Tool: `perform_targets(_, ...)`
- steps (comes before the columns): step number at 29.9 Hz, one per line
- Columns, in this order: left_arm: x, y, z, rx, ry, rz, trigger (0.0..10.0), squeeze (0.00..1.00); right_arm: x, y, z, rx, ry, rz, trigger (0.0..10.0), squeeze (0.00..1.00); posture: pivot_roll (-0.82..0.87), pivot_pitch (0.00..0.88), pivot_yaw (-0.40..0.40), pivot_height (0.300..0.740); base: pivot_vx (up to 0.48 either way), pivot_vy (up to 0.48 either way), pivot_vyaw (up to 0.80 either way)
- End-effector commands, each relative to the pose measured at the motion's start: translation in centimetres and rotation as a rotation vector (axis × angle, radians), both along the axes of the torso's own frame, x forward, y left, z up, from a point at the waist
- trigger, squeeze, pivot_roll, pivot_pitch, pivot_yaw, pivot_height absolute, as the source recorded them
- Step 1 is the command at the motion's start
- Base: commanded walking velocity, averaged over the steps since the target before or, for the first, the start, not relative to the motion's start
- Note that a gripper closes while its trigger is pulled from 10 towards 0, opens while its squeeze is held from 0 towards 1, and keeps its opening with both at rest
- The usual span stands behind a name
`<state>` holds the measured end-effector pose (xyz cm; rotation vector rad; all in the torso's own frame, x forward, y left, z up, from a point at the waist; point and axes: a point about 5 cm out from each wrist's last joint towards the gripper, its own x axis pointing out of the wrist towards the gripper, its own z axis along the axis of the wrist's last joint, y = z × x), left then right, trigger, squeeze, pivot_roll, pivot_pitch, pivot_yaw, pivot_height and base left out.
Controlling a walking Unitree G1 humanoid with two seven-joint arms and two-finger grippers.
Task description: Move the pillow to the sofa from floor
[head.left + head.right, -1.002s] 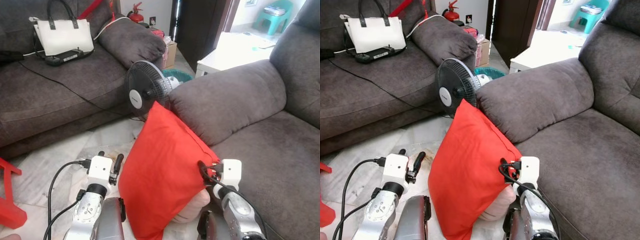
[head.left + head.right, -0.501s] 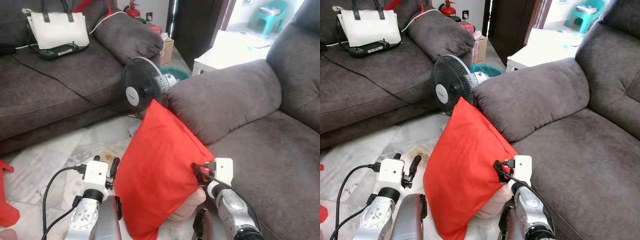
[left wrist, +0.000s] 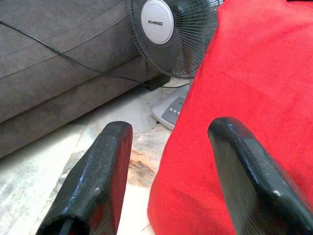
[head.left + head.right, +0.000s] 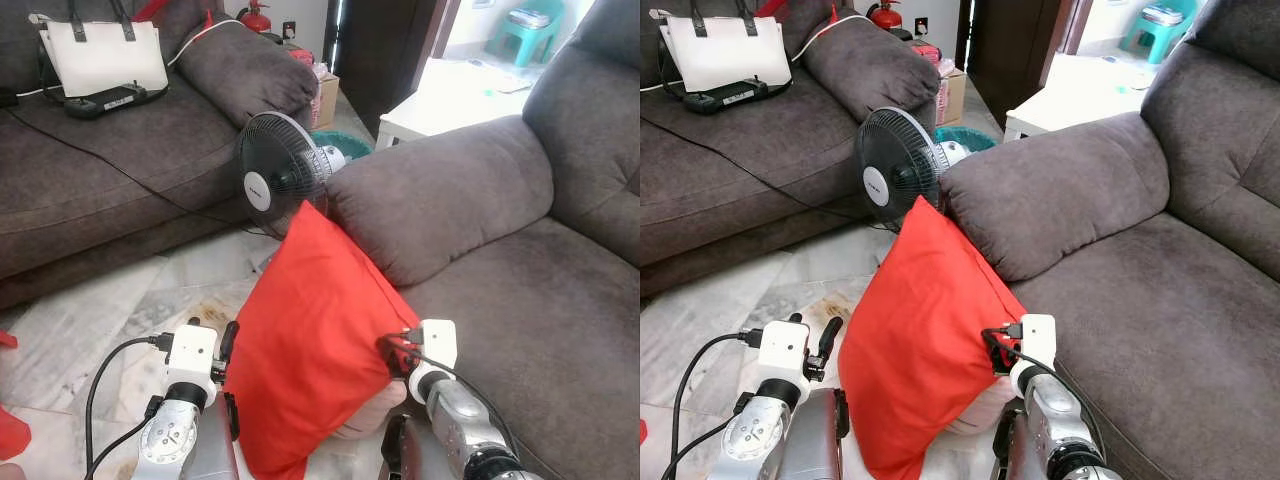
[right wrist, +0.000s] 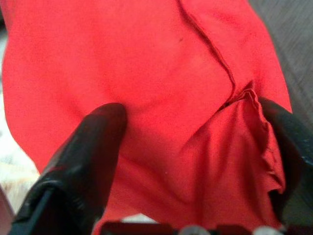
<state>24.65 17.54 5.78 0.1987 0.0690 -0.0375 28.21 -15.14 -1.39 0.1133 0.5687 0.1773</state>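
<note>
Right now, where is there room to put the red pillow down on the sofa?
The seat to the right of the pillow, between armrest and backrest, is bare. The far sofa's seat is bare in front of the bag, with a cable across it. The floor corner by the fan is crowded.

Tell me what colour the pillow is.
Plain red. The pillow shows best in the left eye view, held between the two grippers.
</note>
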Motion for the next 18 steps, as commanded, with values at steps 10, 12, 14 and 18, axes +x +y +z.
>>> perform_targets(10, 0.13, -0.48, 0.25, 0.007, 0.002, -0.026, 10.0, 0.00, -0.37, 0.14, -0.57, -0.032, 0.066, 0.078, 0.0, 0.00, 0.23, 0.066, -0.146, 0.526, 0.000, 0.000, 0.00)
perform_targets(12, 0.15, -0.44, 0.25, 0.007, 0.001, -0.025, 10.0, 0.00, -0.36, 0.13, -0.56, -0.032, 0.067, 0.082, 0.0, 0.00, 0.23, 0.066, -0.146, 0.526, 0.000, 0.000, 0.00)
perform_targets(14, 0.22, -0.42, 0.24, 0.008, 0.001, -0.025, 10.0, 0.00, -0.33, 0.12, -0.54, -0.033, 0.068, 0.086, 0.0, 0.00, 0.23, 0.064, -0.147, 0.526, 0.000, 0.000, 0.00)
perform_targets(18, 0.30, -0.43, 0.25, 0.012, -0.001, -0.025, 10.0, 0.00, -0.29, 0.04, -0.53, -0.039, 0.067, 0.089, 0.0, 0.00, 0.23, 0.062, -0.148, 0.526, 0.000, 0.000, 0.00)
